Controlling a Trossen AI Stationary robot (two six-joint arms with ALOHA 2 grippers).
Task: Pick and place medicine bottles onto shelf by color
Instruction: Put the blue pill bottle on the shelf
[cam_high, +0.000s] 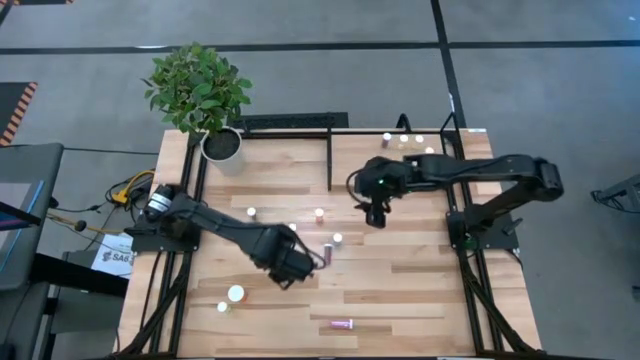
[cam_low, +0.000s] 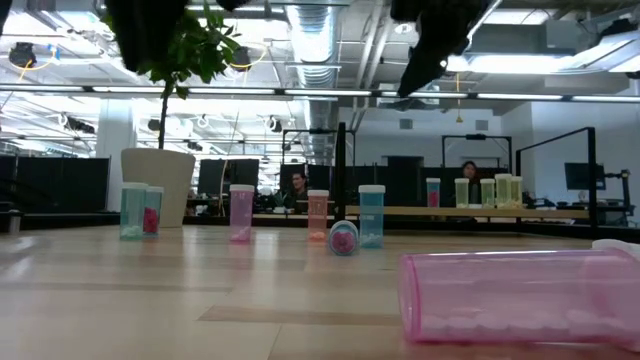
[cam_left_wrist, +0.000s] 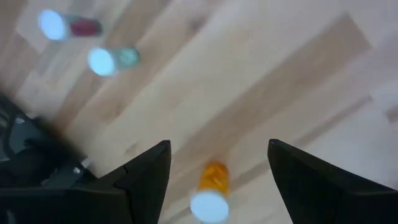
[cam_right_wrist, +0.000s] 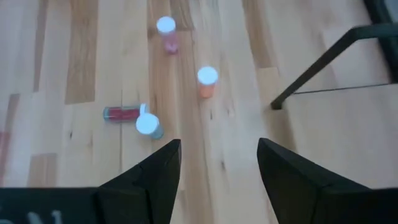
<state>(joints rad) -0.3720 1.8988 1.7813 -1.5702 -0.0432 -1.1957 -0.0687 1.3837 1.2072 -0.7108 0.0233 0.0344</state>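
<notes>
Left hand (cam_left_wrist: 217, 162) spread wide above an orange bottle (cam_left_wrist: 210, 186), low view shows bottles on the shelf (cam_low: 500, 212)

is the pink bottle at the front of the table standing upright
No, the pink bottle lies on its side on the table in the low view, its length running across the picture.

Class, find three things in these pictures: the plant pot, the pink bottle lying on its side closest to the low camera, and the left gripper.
Plant pot (cam_high: 222, 146), high view, on its rim.
Pink bottle (cam_low: 520, 297), low view, mid-body.
Left gripper (cam_left_wrist: 217, 171), left wrist view, midway between fingertips.
</notes>
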